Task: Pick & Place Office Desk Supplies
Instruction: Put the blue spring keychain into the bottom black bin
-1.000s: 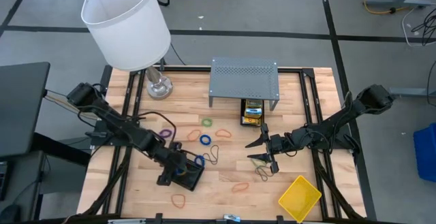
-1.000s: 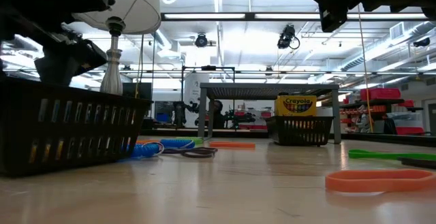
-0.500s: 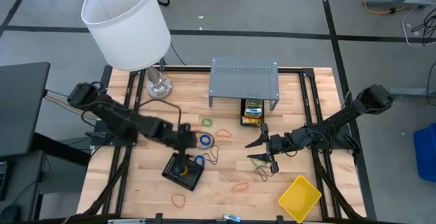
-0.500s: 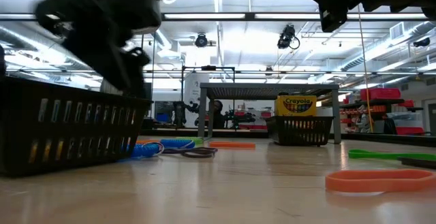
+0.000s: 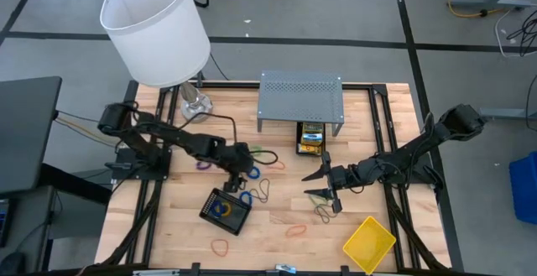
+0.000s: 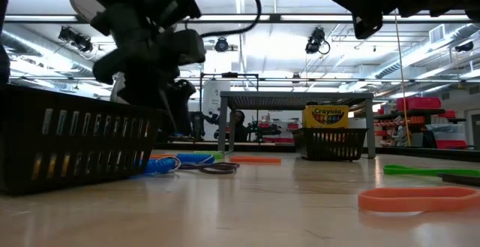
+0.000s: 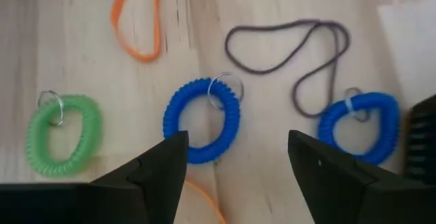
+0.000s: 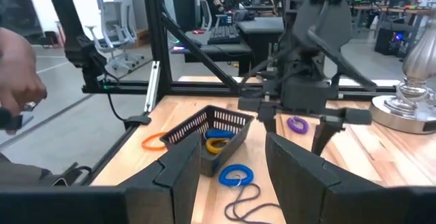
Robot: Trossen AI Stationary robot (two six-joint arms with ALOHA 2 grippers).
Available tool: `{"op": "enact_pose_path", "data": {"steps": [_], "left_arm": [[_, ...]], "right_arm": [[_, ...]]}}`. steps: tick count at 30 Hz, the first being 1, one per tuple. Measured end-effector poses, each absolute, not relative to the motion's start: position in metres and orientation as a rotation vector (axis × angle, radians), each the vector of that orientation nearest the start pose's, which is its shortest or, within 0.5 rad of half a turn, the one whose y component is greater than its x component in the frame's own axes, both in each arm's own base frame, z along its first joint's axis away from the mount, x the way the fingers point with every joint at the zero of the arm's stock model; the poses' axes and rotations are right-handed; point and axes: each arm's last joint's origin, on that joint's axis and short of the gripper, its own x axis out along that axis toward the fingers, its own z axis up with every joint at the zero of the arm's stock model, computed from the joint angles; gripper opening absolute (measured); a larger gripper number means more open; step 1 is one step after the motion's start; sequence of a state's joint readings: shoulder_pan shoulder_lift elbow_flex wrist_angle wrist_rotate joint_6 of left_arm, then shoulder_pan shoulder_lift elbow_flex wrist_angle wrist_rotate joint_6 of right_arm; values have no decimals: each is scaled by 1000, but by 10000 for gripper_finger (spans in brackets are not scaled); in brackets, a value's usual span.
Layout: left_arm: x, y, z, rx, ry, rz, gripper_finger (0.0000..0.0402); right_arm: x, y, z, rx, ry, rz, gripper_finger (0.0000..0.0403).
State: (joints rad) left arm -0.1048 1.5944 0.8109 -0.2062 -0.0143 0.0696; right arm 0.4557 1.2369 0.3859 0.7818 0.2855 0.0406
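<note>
Wooden table (image 5: 277,238) under workshop lights, coil loops (image 7: 201,120) scattered

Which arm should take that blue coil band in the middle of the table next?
Left. Its open tool hangs directly above the blue coil band, fingers either side. The right tool, also open, hovers further right, near the dark cord loop.

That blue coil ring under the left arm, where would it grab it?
Probably from straight above, pinching one side of the blue coil ring: it lies flat on the table, so only its band offers a hold. The open left end effector hovers over it.
</note>
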Motion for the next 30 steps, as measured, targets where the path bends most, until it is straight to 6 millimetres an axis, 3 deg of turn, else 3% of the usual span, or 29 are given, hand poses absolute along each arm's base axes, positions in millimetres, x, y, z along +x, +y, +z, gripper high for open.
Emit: {"op": "enact_pose_path", "data": {"steps": [14,18,24,30], "left_arm": [[325,-32,129,236,1119,-103,240],[326,-32,127,247,1130,-87,183],[324,-28,131,303,1122,20,25],[318,-31,157,292,1046,90,11]], "right_arm": [[215,96,201,13,74,168,172],[215,96,201,12,76,168,172],[215,96,201,16,77,168,172],[215,96,201,17,78,169,172]]}}
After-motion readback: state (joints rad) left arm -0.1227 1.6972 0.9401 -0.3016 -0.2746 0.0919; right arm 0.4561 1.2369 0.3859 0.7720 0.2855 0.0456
